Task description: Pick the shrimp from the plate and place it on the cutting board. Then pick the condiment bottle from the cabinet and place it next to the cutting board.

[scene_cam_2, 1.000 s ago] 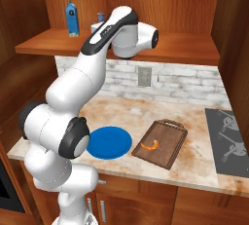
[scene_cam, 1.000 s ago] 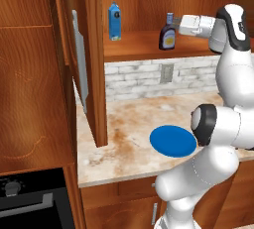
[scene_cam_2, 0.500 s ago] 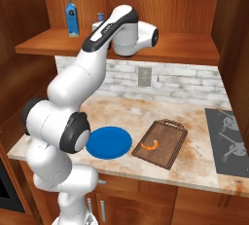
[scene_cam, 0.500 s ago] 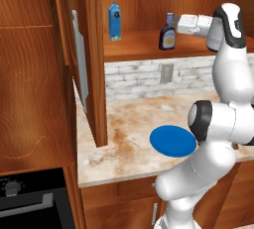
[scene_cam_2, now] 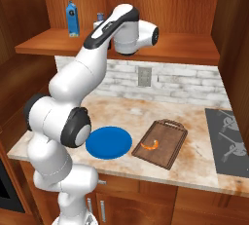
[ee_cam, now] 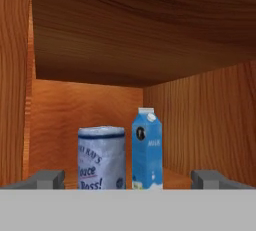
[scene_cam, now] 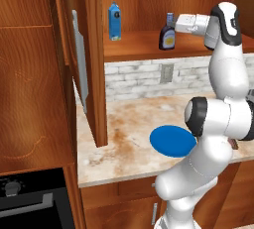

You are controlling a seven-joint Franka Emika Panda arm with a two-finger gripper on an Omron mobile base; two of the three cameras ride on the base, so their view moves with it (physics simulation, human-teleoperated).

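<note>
A: So where's the gripper [ee_cam: 128, 179] rn?

B: Up at the cabinet [scene_cam: 149, 49] shelf, pointing along it. Hand view: both fingertips [ee_cam: 46, 179] stand wide apart at the bottom, nothing clenched between them, jaws released. The condiment bottle [ee_cam: 101, 157] sits between the tips but farther in, no contact that I can see.

A: And from the base cams?

B: Left base view: the white hand is level w/ the condiment bottle's [scene_cam: 167, 33] cap, just beside it on the right side of the frame. Can't tell if it's touching the neck. Bottle stands upright on the shelf.

A: Anything else on that shelf?

B: Blue carton [scene_cam: 114, 21], upright, further along the shelf, apart from the bottle. In hand view the carton [ee_cam: 147, 148] shows just behind and beside the bottle. Cabinet door [scene_cam: 94, 59] hangs open, grey handle [scene_cam: 79, 67] on it.

A: Shrimp?

B: Shrimp [scene_cam_2: 150, 144] lies on the cutting board [scene_cam_2: 162, 142], toward the near left part, inside the rim. Board's handle end points toward the wall.

A: Plate?

B: Plate [scene_cam_2: 109, 141] is on the counter [scene_cam_2: 194, 121] just left of the board in right base view, w/ a thin gap. Blue, flat. Left base view has the plate [scene_cam: 168, 140] partly behind the arm.

A: Rest of the counter?

B: Stovetop [scene_cam_2: 227, 141] at the far right, apart from the board. Oven [scene_cam: 32, 203] at lower left in left base view.
</note>
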